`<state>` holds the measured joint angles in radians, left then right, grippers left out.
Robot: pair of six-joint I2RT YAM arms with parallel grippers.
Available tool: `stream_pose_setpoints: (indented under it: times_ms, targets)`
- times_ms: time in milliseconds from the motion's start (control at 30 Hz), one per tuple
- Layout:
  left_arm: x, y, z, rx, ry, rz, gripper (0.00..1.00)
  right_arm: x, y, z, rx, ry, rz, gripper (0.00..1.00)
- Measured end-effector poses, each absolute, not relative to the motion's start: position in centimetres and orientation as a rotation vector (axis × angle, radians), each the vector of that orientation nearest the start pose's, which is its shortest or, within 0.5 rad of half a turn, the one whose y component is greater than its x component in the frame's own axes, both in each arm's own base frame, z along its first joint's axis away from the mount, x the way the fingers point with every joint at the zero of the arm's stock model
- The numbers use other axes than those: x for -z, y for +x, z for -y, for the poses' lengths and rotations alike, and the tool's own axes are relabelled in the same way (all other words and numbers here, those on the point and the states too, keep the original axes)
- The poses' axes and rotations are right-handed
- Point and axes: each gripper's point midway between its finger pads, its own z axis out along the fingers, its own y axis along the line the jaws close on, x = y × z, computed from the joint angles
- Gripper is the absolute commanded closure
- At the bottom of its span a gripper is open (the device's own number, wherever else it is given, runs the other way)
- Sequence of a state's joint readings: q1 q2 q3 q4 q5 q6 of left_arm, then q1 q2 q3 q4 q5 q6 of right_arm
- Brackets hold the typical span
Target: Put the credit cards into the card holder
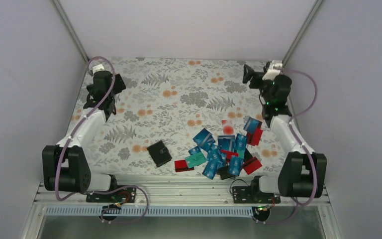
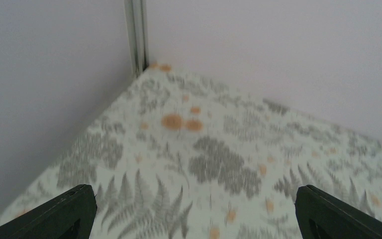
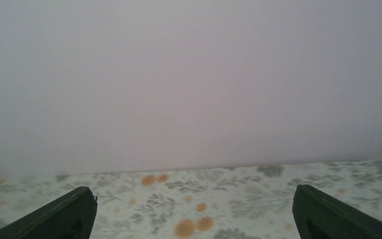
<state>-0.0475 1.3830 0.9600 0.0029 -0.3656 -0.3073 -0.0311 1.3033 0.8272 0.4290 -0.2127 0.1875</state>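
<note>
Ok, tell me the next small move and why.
Probably bring the left gripper toward the card holder: it and the right gripper hang open and empty, well away from it, while the credit cards lie heaped beside the holder.

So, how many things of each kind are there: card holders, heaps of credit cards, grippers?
card holder: 1
heap of credit cards: 1, single cards overlap too much to count
grippers: 2, left gripper and right gripper
Total: 4
</note>
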Motion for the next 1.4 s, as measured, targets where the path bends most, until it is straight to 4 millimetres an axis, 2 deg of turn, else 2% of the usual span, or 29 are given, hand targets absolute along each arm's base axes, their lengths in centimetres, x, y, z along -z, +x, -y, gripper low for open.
stream_pose_setpoints:
  times_ms: [67, 133, 200, 267, 367, 433, 533, 600, 700, 900, 1067, 1200, 1267, 1400]
  targets:
    - [-22.0, 42.3, -3.5, -0.089, -0.506, -1.975, 0.00, -30.9, 45.3, -2.6, -0.384, 0.050, -1.665, 0.00]
    - [-21.0, 41.0, -2.6, -0.022, -0.516, -2.051, 0.00, -30.9, 47.2, -3.1, -0.454, 0.061, -1.722, 0.00]
    - [-20.5, 39.8, -1.4, 0.046, -0.517, -2.103, 0.01, -29.7, 48.8, -4.1, -0.535, 0.067, -1.797, 0.00]
    - [-19.8, 38.3, 0.4, 0.127, -0.499, -2.160, 0.03, -26.9, 48.9, -5.2, -0.599, 0.082, -1.899, 0.00]
    - [-17.9, 35.5, 3.6, 0.236, -0.439, -2.268, 0.08, -23.4, 47.4, -8.6, -0.696, 0.061, -2.044, 0.01]
    - [-15.8, 33.0, 5.8, 0.303, -0.396, -2.369, 0.12, -22.1, 46.0, -11.8, -0.767, 0.009, -2.108, 0.01]
    - [-12.8, 29.1, 8.1, 0.378, -0.356, -2.498, 0.19, -20.8, 43.2, -17.0, -0.869, -0.110, -2.172, 0.02]
    - [-11.3, 26.5, 9.1, 0.431, -0.341, -2.561, 0.25, -19.6, 40.5, -20.2, -0.944, -0.194, -2.213, 0.05]
    - [-9.8, 23.2, 10.3, 0.511, -0.339, -2.628, 0.36, -18.0, 36.8, -23.7, -1.043, -0.300, -2.269, 0.08]
    - [-7.3, 19.1, 11.9, 0.648, -0.363, -2.713, 0.47, -14.4, 30.9, -29.1, -1.161, -0.492, -2.385, 0.13]
    - [-4.8, 17.1, 12.7, 0.714, -0.408, -2.777, 0.51, -12.1, 28.2, -31.5, -1.197, -0.589, -2.449, 0.16]
    - [-4.6, 17.0, 13.5, 0.751, -0.412, -2.778, 0.53, -10.5, 27.7, -31.8, -1.193, -0.597, -2.494, 0.17]
    - [-4.3, 17.1, 13.9, 0.765, -0.410, -2.777, 0.58, -9.7, 27.6, -31.8, -1.189, -0.594, -2.517, 0.17]
    - [-2.7, 16.7, 14.0, 0.757, -0.439, -2.807, 0.62, -8.4, 27.5, -31.8, -1.183, -0.590, -2.554, 0.18]
